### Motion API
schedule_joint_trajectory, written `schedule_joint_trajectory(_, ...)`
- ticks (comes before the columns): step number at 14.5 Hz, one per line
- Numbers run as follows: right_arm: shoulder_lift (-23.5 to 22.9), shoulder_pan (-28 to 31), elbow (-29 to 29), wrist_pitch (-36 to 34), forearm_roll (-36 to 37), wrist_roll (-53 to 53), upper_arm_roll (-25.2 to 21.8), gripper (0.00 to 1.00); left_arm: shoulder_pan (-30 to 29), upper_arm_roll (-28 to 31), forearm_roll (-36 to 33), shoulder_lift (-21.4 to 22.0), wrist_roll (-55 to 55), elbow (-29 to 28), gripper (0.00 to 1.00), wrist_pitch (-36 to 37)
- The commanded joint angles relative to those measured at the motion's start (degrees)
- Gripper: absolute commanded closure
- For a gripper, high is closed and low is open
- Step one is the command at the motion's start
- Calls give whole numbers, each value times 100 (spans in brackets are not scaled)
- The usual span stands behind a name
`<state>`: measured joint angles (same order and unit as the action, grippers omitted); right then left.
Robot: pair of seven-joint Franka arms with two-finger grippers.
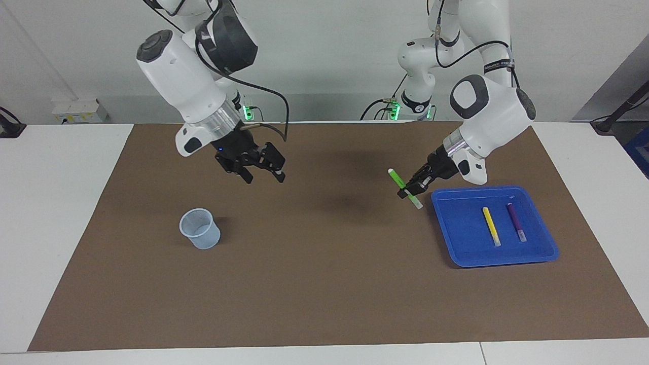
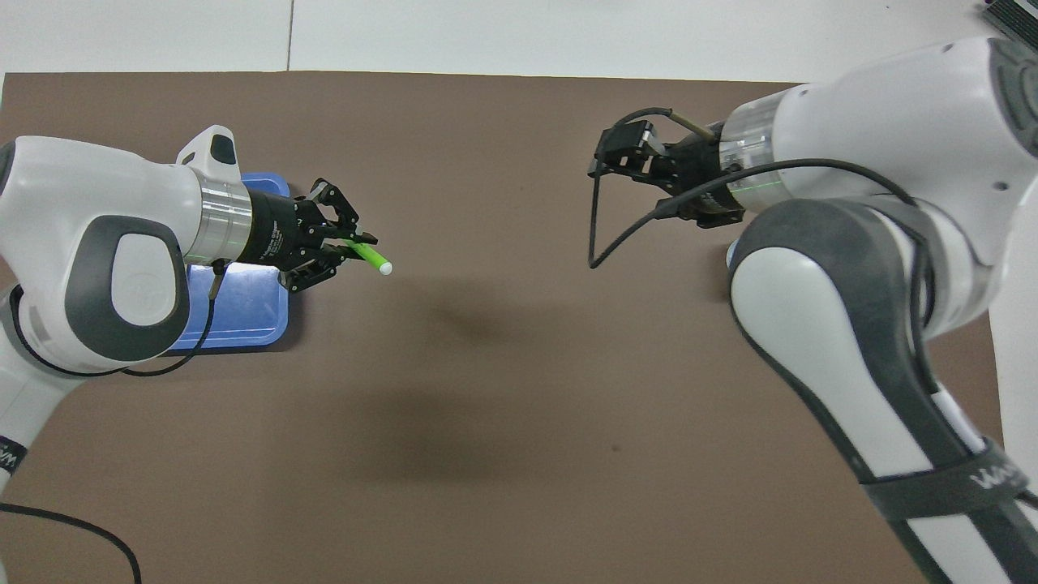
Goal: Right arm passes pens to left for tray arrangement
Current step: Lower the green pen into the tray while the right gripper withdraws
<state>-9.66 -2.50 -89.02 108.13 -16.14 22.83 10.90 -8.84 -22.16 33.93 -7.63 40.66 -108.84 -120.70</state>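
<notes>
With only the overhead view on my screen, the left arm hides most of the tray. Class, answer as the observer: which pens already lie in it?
Observer: A yellow pen and a purple pen lie side by side in the tray.
Operator: Does the green pen touch the mat?
Observer: No; the left gripper holds it tilted, clear of the mat, beside the tray.
Operator: Where is the cup?
Observer: Upright on the mat, toward the right arm's end.
</notes>
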Motion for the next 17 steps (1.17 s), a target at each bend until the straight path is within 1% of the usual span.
schedule_joint_trajectory(1,341,363,-124,-676,584,-900,71,0,-188,53,-254,166,-1048,-146,100,144)
schedule_joint_trajectory(2,411,530,-133,-888,673,-1208,71,0,-215,53,-525,166,-1190,-146,100,144)
schedule_joint_trajectory(4,491,838,-133,-1196,804,-1657,71,0,-232,53,-1446,139,-1366,-111,100,117)
schedule_joint_trajectory(5,508,961,-124,-1320,927,-1764,71,0,-267,62,-1764,139,-1620,-120,100,109)
schedule_joint_trajectory(7,587,1085,-133,-1513,1182,-1800,71,0,-434,71,-2012,122,-2199,-111,100,100)
schedule_joint_trajectory(8,614,1146,-124,-1584,1296,-1800,71,0,-469,71,-2344,104,-2568,-94,100,65)
schedule_joint_trajectory(10,658,1217,-133,-1646,1324,-1765,71,0,-487,80,-3204,78,-3000,-93,100,-110)
schedule_joint_trajectory(11,667,1226,-150,-1646,1324,-1730,71,0,-540,80,-3504,60,-3237,-93,100,-181)
schedule_joint_trajectory(15,667,1375,-186,-1549,1262,-1738,88,0,-1005,80,-3648,-369,-4134,-85,100,-619)
schedule_joint_trajectory(17,667,1375,-186,-1549,1262,-1747,97,0,-1032,80,-3892,-659,-4162,-76,100,-962)
